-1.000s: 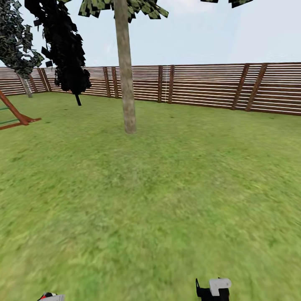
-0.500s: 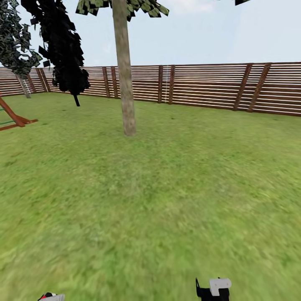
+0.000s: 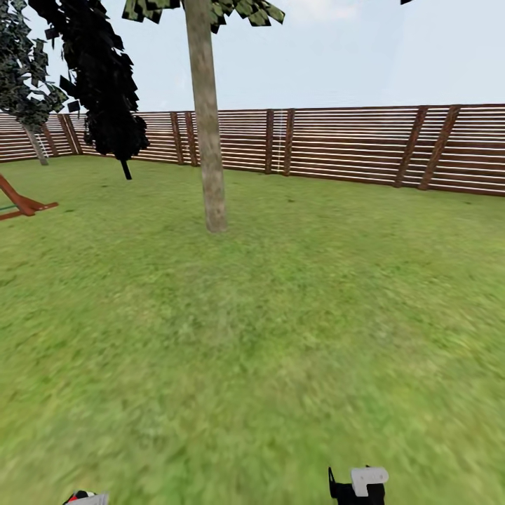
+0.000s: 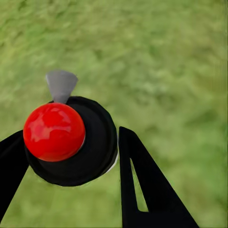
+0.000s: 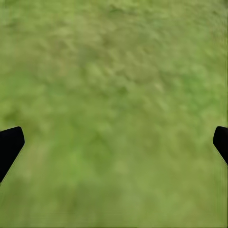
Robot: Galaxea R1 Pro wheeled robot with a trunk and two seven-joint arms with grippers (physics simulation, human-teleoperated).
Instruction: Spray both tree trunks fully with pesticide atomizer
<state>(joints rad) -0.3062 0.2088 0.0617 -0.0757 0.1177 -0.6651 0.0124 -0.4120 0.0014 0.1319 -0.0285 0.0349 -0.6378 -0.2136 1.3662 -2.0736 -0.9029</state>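
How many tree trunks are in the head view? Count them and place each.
3. A thick grey-brown trunk stands mid-lawn, left of centre; the black-leaved tree's thin dark trunk is near the fence; a pale trunk is far left. Others may lie outside the frame.

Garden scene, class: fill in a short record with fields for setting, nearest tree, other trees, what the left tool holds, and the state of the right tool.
setting: grass lawn ringed by a slatted wooden fence
nearest tree: bare grey-brown tree trunk ahead, left of centre
other trees: black-leaved cypress near the fence
left tool: shut on the pesticide atomizer, which has a red knob and a grey nozzle
right tool: open, nothing between its fingers, grass below
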